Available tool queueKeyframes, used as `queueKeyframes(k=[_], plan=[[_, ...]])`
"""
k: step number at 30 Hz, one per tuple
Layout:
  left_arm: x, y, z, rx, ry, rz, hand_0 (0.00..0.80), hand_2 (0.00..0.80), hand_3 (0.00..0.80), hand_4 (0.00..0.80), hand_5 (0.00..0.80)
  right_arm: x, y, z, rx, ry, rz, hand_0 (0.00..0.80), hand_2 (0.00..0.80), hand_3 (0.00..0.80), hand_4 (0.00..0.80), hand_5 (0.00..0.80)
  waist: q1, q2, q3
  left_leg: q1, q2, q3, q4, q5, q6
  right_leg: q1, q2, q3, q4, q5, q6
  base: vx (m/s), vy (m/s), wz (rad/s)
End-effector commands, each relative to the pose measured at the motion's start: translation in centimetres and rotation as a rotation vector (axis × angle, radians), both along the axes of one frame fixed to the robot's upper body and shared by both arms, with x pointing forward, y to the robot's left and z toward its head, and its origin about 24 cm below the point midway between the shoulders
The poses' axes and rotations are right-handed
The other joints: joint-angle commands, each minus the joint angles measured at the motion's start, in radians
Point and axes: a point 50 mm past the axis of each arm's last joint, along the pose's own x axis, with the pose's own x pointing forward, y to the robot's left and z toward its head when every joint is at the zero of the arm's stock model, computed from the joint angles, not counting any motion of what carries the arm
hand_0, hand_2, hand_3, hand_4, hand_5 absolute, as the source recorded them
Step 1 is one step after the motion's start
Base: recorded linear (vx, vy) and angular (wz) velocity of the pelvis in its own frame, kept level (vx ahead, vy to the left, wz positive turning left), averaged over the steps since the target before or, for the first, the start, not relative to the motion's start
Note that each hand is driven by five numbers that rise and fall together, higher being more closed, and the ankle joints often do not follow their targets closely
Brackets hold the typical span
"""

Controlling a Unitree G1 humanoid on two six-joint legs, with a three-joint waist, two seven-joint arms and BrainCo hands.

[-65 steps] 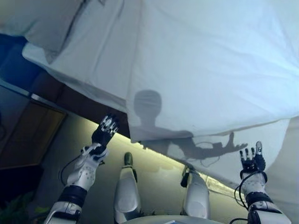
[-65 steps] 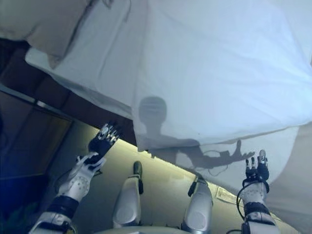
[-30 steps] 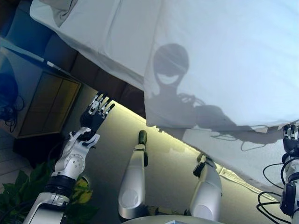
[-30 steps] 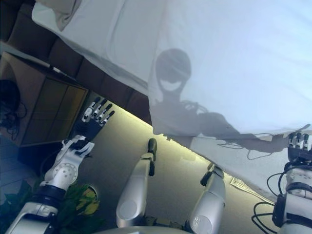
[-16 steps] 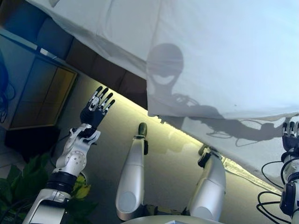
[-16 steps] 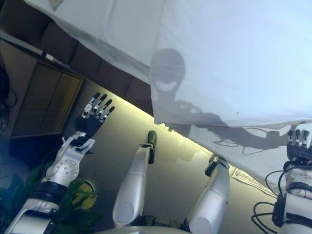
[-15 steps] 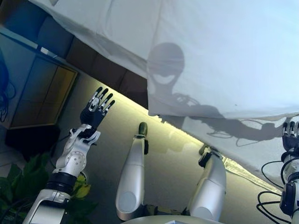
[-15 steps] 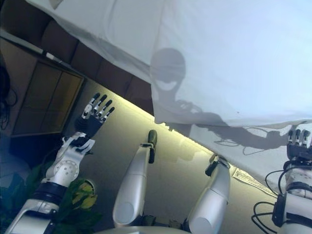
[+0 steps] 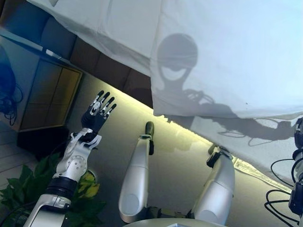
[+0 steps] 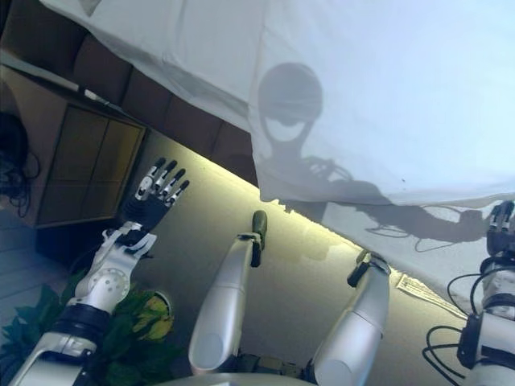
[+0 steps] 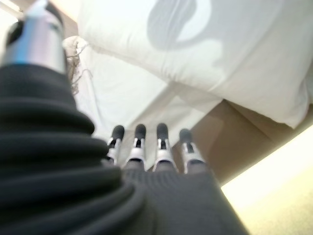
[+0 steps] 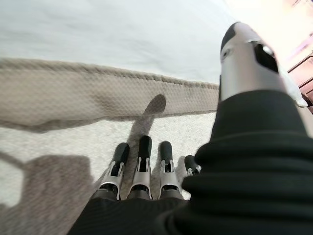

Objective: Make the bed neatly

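The white duvet (image 9: 227, 52) fills the upper right of both eye views, its lower edge hanging over the side of the bed across the middle of the frame, with a flatter white sheet (image 9: 118, 28) running from beneath it toward the upper left. Below the edge, a paler valance (image 10: 418, 249) drops toward the floor at right. Neither hand holds any cloth: the left hand (image 9: 98, 113) is raised at left centre with fingers spread and straight, clear of the bedding and in front of the dark bed base (image 9: 109, 66); the right hand (image 10: 500, 229) sits at the right border, its fingers straight in its own wrist view, pointing at the valance's beige woven band (image 12: 107, 98) and apparently short of it. To do this step well, I judge both hands should reach the duvet's hanging edge together, take it at matching height, and draw it evenly so the hem lies straight. Much is hidden: the right hand is partly cut off in the left eye view, the bed's far side and head lie out of frame, and the wooden cabinet (image 9: 47, 94) and green plant (image 9: 33, 189) at lower left are only partly shown.
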Motion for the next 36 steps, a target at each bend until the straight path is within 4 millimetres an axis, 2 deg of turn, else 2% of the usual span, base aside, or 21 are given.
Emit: queueKeyframes(k=[1, 2, 4, 6, 7, 8, 9, 10, 21, 25, 30, 32, 33, 35, 36], plan=[[-0.1, 0.1, 1.1, -0.052, -0.073, -0.009, 0.0, 0.0, 0.0, 0.0, 0.0, -0.4, -2.3, 4.7, -0.076, -0.102, -0.076, 0.0, 0.0, 0.0, 0.0, 0.0, 0.003, 0.048, -0.012, 0.015, 0.032, -0.06, -0.132, 0.133, -0.032, -0.058, -0.032, 0.09, 0.148, -0.055, 0.077, 0.027, 0.004, 0.05], [-0.1, 0.1, 1.1, -0.05, -0.074, -0.014, 0.0, 0.0, 0.0, 0.0, 0.0, -0.4, -2.4, 5.1, -0.084, -0.111, -0.079, 0.0, 0.0, 0.0, 0.0, 0.0, 0.005, 0.05, -0.005, 0.004, 0.029, -0.059, -0.13, 0.152, -0.029, -0.068, -0.035, 0.085, 0.147, -0.036, 0.068, 0.096, -0.012, 0.07], [-0.1, 0.1, 1.1, -0.052, -0.073, -0.02, 0.0, 0.0, 0.0, 0.0, 0.0, -0.2, -2.5, 5.8, -0.102, -0.118, -0.081, 0.0, 0.0, 0.0, 0.0, 0.0, 0.005, 0.053, -0.007, 0.001, 0.03, -0.061, -0.116, 0.128, -0.033, -0.072, -0.035, 0.095, 0.169, -0.063, 0.076, 0.063, -0.005, 0.05], [-0.2, 0.2, 1.1, -0.048, -0.069, -0.025, 0.0, 0.0, 0.0, 0.0, 0.0, -0.1, -2.7, 6.7, -0.115, -0.121, -0.082, 0.0, 0.0, 0.0, 0.0, 0.0, 0.008, 0.054, -0.006, -0.005, 0.028, -0.061, -0.111, 0.127, -0.032, -0.079, -0.036, 0.096, 0.178, -0.066, 0.076, 0.029, 0.0, 0.05], [-0.2, 0.3, 1.1, -0.05, -0.068, -0.027, 0.0, 0.0, 0.0, 0.0, 0.0, 0.0, -2.7, 6.9, -0.12, -0.122, -0.08, 0.235, 0.235, 0.235, 0.235, 0.235, 0.008, 0.055, -0.006, -0.006, 0.027, -0.06, -0.112, 0.128, -0.031, -0.081, -0.036, 0.096, 0.179, -0.066, 0.076, 0.017, 0.001, 0.05], [-0.3, 0.3, 1.1, -0.048, -0.068, -0.028, 0.0, 0.0, 0.0, 0.0, 0.0, 0.1, -2.7, 7.2, -0.125, -0.125, -0.079, 0.42, 0.42, 0.42, 0.42, 0.42, 0.009, 0.055, -0.005, -0.007, 0.025, -0.061, -0.112, 0.128, -0.03, -0.083, -0.036, 0.097, 0.181, -0.066, 0.075, 0.008, -0.001, 0.05], [-0.3, 0.3, 1.1, -0.047, -0.067, -0.029, 0.0, 0.0, 0.0, 0.0, 0.0, 0.1, -2.8, 7.3, -0.127, -0.125, -0.079, 0.565, 0.565, 0.565, 0.565, 0.565, 0.009, 0.055, -0.005, -0.008, 0.024, -0.061, -0.11, 0.128, -0.03, -0.084, -0.036, 0.098, 0.184, -0.066, 0.075, 0.005, -0.008, 0.05], [-0.4, 0.3, 1.0, -0.046, -0.069, -0.029, 0.0, 0.0, 0.0, 0.0, 0.0, 0.1, -2.8, 7.4, -0.132, -0.128, -0.078, 0.8, 0.8, 0.8, 0.8, 0.8, 0.011, 0.054, -0.004, -0.008, 0.024, -0.061, -0.109, 0.128, -0.03, -0.084, -0.037, 0.097, 0.186, -0.066, 0.075, 0.007, -0.011, 0.04], [-0.4, 0.4, 1.0, -0.06, -0.068, -0.041, 0.0, 0.0, 0.0, 0.0, 0.0, 0.9, -2.7, 9.4, -0.181, -0.157, -0.063, 0.8, 0.8, 0.8, 0.8, 0.8, 0.013, 0.061, -0.012, 0.004, 0.022, -0.053, -0.119, 0.133, -0.031, -0.08, -0.048, 0.092, 0.187, -0.063, 0.075, 0.002, 0.02, 0.04], [-0.4, 0.4, 0.8, -0.071, -0.071, -0.035, 0.0, 0.0, 0.0, 0.0, 0.0, 0.8, -2.6, 8.9, -0.15, -0.167, -0.054, 0.8, 0.8, 0.8, 0.8, 0.8, 0.01, 0.059, -0.012, 0.015, 0.026, -0.051, -0.123, 0.134, -0.032, -0.07, -0.05, 0.086, 0.18, -0.058, 0.076, -0.003, 0.014, 0.0], [-0.7, 0.5, 0.8, -0.094, -0.073, -0.01, 0.0, 0.0, 0.0, 0.0, 0.0, 1.8, -1.0, 6.3, -0.193, -0.075, 0.024, 0.8, 0.8, 0.8, 0.8, 0.8, 0.0, 0.049, -0.011, 0.034, 0.025, -0.044, -0.14, 0.161, -0.026, -0.046, -0.046, 0.073, 0.151, -0.024, 0.065, -0.057, 0.039, 0.0], [-0.8, 0.3, 0.9, -0.103, -0.076, 0.006, 0.0, 0.0, 0.0, 0.0, 0.0, 2.5, 0.4, 4.3, -0.246, 0.008, 0.079, 0.8, 0.8, 0.8, 0.8, 0.8, -0.006, 0.038, -0.015, 0.051, 0.027, -0.041, -0.147, 0.161, -0.025, -0.027, -0.037, 0.073, 0.139, -0.018, 0.063, -0.004, 0.009, -0.02], [-0.7, 0.2, 1.0, -0.1, -0.079, 0.018, 0.0, 0.0, 0.0, 0.0, 0.0, 2.6, 1.5, 2.5, -0.261, 0.04, 0.117, 0.8, 0.8, 0.8, 0.8, 0.8, -0.011, 0.028, -0.018, 0.066, 0.029, -0.037, -0.153, 0.16, -0.024, -0.009, -0.034, 0.07, 0.126, -0.013, 0.062, -0.006, 0.005, -0.08], [-0.6, -0.1, 0.9, -0.099, -0.078, 0.028, 0.0, 0.0, 0.0, 0.0, 0.0, 2.8, 3.1, 0.4, -0.263, 0.05, 0.17, 0.8, 0.8, 0.8, 0.8, 0.8, -0.018, 0.017, -0.024, 0.09, 0.03, -0.034, -0.168, 0.161, -0.022, 0.018, -0.029, 0.065, 0.107, -0.007, 0.062, -0.003, 0.009, -0.07], [-0.6, -0.2, 0.9, -0.098, -0.077, 0.03, 0.0, 0.0, 0.0, 0.0, 0.0, 2.8, 3.5, 0.0, -0.259, 0.049, 0.182, 0.8, 0.8, 0.8, 0.8, 0.8, -0.02, 0.015, -0.024, 0.097, 0.031, -0.033, -0.172, 0.162, -0.022, 0.026, -0.029, 0.064, 0.102, -0.005, 0.062, -0.006, 0.017, -0.04]])
